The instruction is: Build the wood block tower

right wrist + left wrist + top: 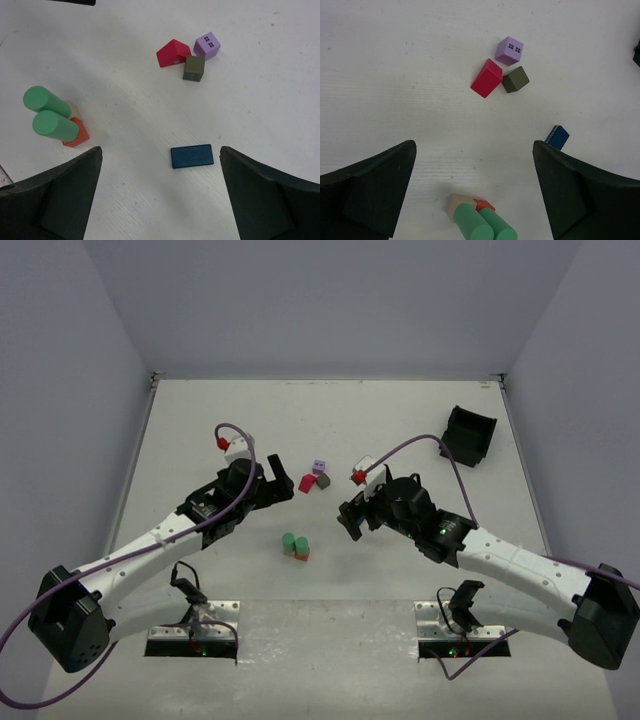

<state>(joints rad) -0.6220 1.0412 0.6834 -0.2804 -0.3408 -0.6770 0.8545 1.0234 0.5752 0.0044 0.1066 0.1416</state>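
Two green cylinders (293,544) stand side by side, one on a red block (76,136) and one on a tan block (456,203), mid-table. A magenta roof-shaped block (307,483), a purple cube (319,467) and an olive cube (324,481) lie clustered behind them. A flat blue block (192,156) lies on the table just ahead of my right gripper (160,195), which is open and empty. My left gripper (475,190) is open and empty, hovering left of the cluster (486,78) with the cylinders (472,225) below it. The blue block also shows in the left wrist view (556,137).
A black plastic bin (470,433) stands at the back right. White walls bound the table on three sides. My left gripper (283,483) and right gripper (350,521) face each other across the blocks.
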